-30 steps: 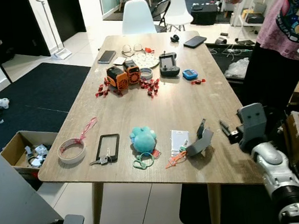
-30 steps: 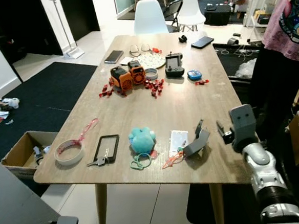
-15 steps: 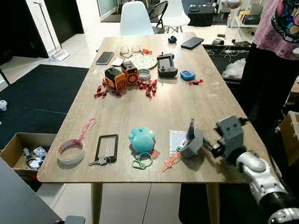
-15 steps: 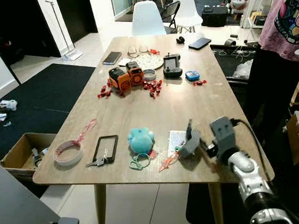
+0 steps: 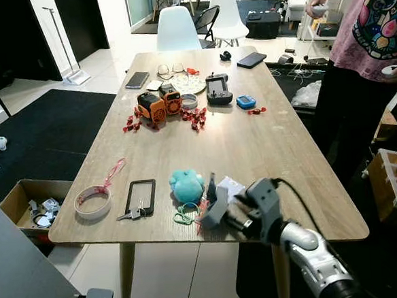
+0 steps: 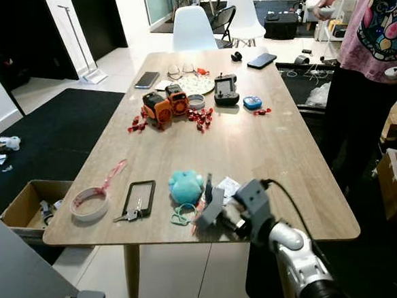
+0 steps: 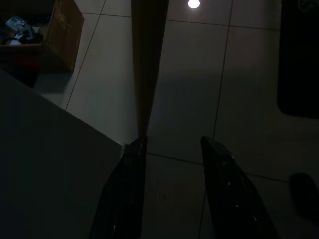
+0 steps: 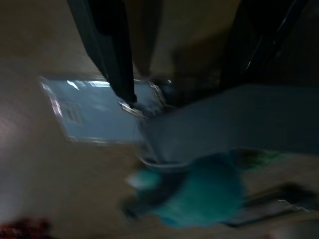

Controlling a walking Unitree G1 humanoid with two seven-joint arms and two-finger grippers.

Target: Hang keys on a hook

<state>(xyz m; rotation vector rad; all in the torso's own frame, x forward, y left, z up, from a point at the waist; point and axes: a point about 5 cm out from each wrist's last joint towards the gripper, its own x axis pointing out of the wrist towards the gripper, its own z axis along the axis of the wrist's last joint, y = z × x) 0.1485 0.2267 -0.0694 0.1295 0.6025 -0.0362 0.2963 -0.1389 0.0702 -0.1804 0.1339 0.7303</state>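
Wooden table (image 5: 252, 142), front edge, read left to right. At 9 o'clock lies a roll of tape (image 5: 94, 201) with a pink ribbon. Next comes a black-framed tag with the keys (image 5: 135, 212) attached, flat on the wood and untouched. Just beside it sits a teal plush toy (image 5: 187, 184) with a green ring (image 5: 184, 216) below it. At 3 o'clock of the toy, the right gripper (image 6: 208, 204) reaches in low over the edge, beside a white card (image 5: 231, 185); the right wrist view is blurred, and whether its fingers grip the grey piece between them cannot be told. The left gripper (image 7: 172, 149) hangs idle, fingers spread, over floor tiles. A person (image 5: 374, 34) stands at 2 o'clock. Judged progress: early; the keys are not yet picked up, and lifting and hanging remain.
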